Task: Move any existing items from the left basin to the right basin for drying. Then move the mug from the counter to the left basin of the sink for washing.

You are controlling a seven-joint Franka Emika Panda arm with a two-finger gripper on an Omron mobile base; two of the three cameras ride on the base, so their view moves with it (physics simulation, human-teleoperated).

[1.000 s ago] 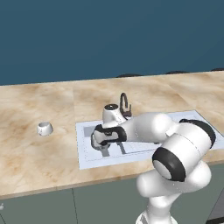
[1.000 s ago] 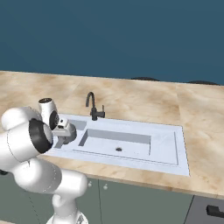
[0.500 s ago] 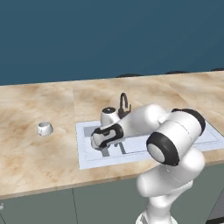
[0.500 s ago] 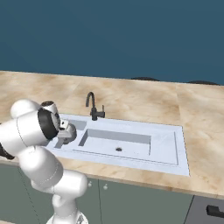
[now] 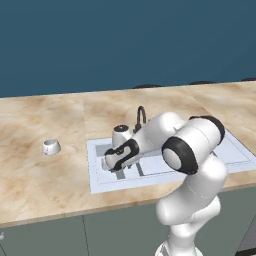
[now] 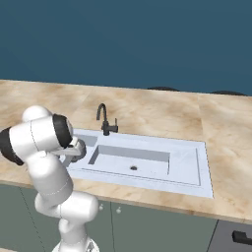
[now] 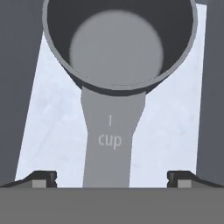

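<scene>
Hand (image 7: 112, 179) wide open over the measuring cup (image 7: 119, 43) handle — closing off-centre could make it slip.

The one marking I can read is "1 cup", set in pale letters on the flat handle of the dark grey measuring cup (image 7: 119, 48): the "1" above, the word "cup" below it. It sits straight ahead of my gripper (image 7: 112, 178), midway between my two wide-apart fingertips and a little beyond them, with the measuring cup's round bowl farther out past the lettering.
</scene>
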